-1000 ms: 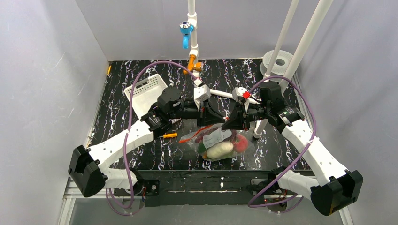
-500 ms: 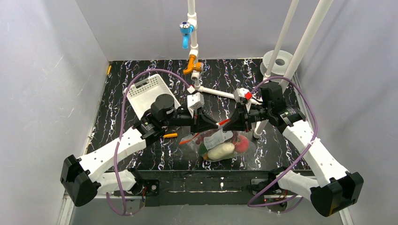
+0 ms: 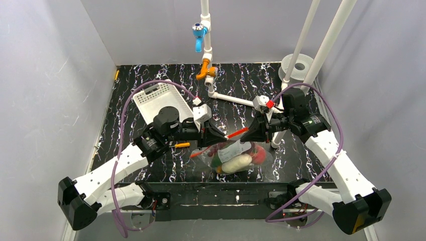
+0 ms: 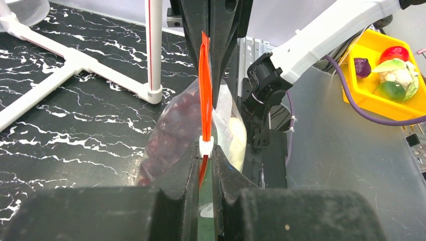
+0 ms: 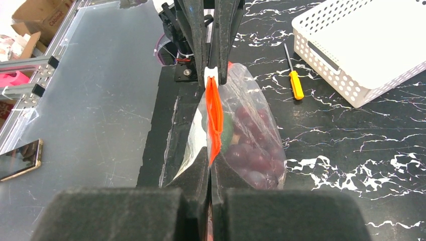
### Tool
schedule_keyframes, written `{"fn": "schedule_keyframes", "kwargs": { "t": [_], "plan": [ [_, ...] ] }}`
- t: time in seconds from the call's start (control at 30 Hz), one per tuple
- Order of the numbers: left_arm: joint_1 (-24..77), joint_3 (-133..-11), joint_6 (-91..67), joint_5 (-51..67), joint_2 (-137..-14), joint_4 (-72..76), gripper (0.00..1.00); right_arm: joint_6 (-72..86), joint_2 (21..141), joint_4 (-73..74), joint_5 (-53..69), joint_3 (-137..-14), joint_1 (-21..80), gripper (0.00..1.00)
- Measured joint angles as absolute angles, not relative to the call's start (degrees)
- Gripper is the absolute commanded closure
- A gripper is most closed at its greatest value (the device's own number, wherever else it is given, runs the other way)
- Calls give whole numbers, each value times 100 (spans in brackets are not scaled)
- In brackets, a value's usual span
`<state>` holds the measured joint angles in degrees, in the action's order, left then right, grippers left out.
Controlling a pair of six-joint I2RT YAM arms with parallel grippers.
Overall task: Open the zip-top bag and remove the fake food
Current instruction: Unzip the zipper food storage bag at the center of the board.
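The zip-top bag (image 3: 236, 156) hangs between my two grippers, its lower part on the table near the front edge. Its orange-red zip strip (image 3: 236, 133) runs taut between them. My left gripper (image 3: 216, 140) is shut on the white slider (image 4: 206, 145) of the strip (image 4: 204, 85). My right gripper (image 3: 250, 134) is shut on the strip's other end (image 5: 215, 125). Fake food lies inside the bag: dark red grapes (image 5: 253, 148), a white egg-shaped piece (image 3: 235, 161), a red peach (image 3: 258, 153) and a green piece (image 3: 216, 159).
A white slotted basket (image 3: 161, 98) stands at the back left. A small orange-handled tool (image 3: 182, 144) lies left of the bag. A white pipe frame (image 3: 233, 99) and an upright pole (image 3: 275, 143) stand just behind and right of the bag.
My left gripper has drawn back to the left along the zip strip with the slider, away from my right gripper. The orange-red strip now shows between them. My right gripper has barely moved.
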<state>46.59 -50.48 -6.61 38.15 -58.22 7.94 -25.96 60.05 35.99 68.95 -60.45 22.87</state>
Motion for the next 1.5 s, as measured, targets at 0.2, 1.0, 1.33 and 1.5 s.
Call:
{"fn": "schedule_keyframes", "kwargs": {
  "t": [0.2, 1.0, 1.33, 1.5],
  "plan": [
    [4661, -4875, -714, 3599, -5557, 674, 100, -2799, 5999, 3822, 6928, -6101, 2283, 99],
    [4672, -4493, -655, 2943, -4661, 156, 100, -3374, 5961, 4228, 7111, -6215, 2171, 99],
    [4672, -4431, -751, 2714, -4574, 119, 100, -3496, 5948, 4303, 7109, -6215, 2139, 99],
    [4674, -4383, -816, 2606, -4530, 119, 100, -3527, 5933, 4342, 7096, -6215, 2137, 99]
  ]
}}
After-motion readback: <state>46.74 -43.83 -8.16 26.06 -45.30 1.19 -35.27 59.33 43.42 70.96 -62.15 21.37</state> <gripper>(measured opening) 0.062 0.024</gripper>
